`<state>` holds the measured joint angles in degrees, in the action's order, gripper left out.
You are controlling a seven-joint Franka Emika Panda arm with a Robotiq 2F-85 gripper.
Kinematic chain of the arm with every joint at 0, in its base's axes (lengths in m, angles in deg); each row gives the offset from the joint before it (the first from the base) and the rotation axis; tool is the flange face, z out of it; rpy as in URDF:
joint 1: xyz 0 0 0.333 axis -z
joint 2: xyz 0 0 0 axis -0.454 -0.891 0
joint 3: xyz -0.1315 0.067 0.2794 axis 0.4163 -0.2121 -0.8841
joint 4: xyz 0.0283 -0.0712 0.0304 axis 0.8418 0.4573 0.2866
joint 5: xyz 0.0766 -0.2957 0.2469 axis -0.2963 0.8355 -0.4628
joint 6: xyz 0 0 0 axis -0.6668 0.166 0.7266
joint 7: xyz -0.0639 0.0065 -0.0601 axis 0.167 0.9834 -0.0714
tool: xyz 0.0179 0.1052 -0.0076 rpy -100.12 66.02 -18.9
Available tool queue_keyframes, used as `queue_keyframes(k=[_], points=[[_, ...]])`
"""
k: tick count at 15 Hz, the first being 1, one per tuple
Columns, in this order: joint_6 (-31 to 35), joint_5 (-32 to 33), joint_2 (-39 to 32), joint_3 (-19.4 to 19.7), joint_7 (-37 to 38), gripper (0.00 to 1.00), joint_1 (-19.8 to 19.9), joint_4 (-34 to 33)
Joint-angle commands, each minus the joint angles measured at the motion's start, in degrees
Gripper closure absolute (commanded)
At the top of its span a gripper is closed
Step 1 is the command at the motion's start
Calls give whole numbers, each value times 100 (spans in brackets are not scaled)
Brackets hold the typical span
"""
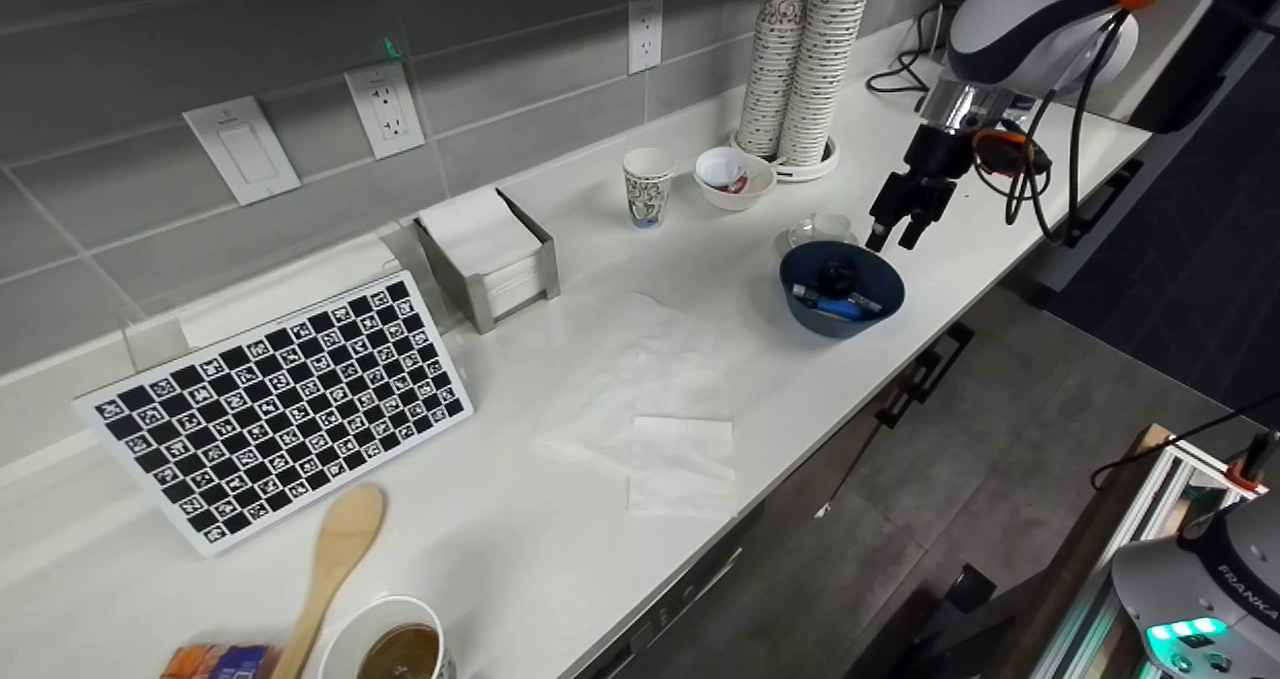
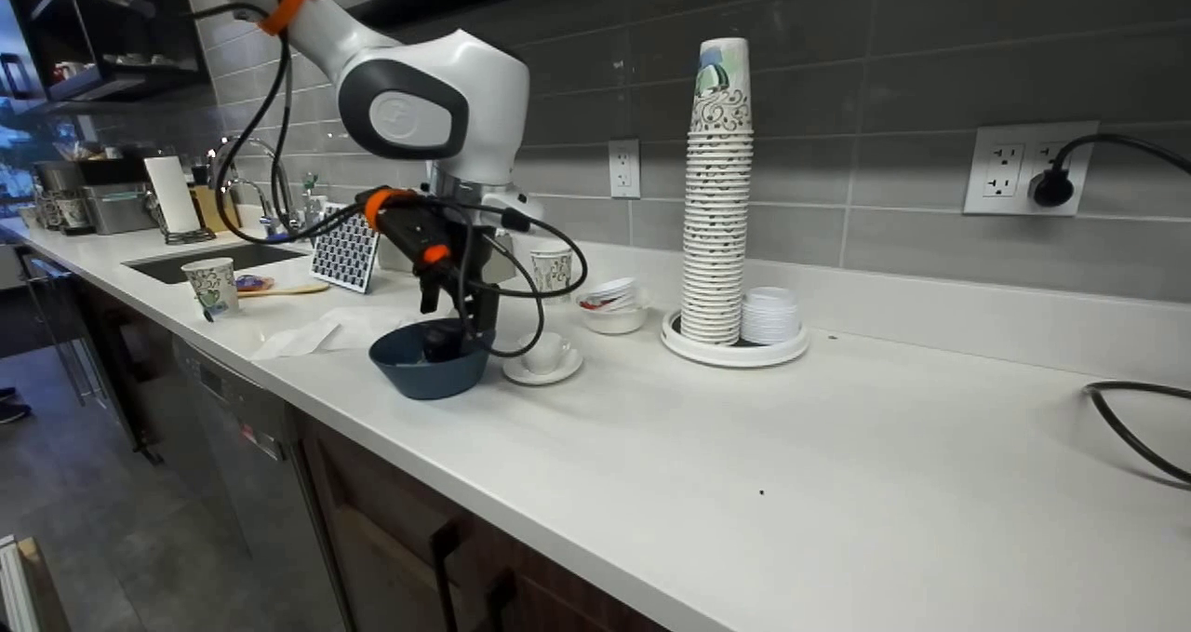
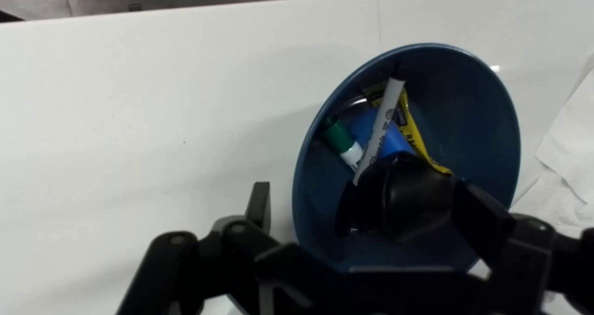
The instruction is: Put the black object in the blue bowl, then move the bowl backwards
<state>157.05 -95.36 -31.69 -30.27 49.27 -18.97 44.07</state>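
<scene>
Near the front edge of the bench, a glossy dark-blue bowl holds the black object (a smooth, rounded lump) alongside a pale-barrelled marker and a yellow printed packet. The smooth-shelled arm arches above, wrist bent, jaws pointing down near the rim and spread well apart. Farther back, a white cup sits on a saucer; paper cups rise in tall, ribbed stacks near the back edge.
</scene>
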Motion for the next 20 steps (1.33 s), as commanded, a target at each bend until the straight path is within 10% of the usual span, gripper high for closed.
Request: queue_keyframes(k=[1,9,10,20], points=[[-158,-627,-410,-13,-261,0,145,-201],[-47,-902,-850,-2,-14,3,391,-494],[-46,-859,-879,-9,7,25,410,-520],[-201,-561,-952,-234,-24,85,322,-494]])
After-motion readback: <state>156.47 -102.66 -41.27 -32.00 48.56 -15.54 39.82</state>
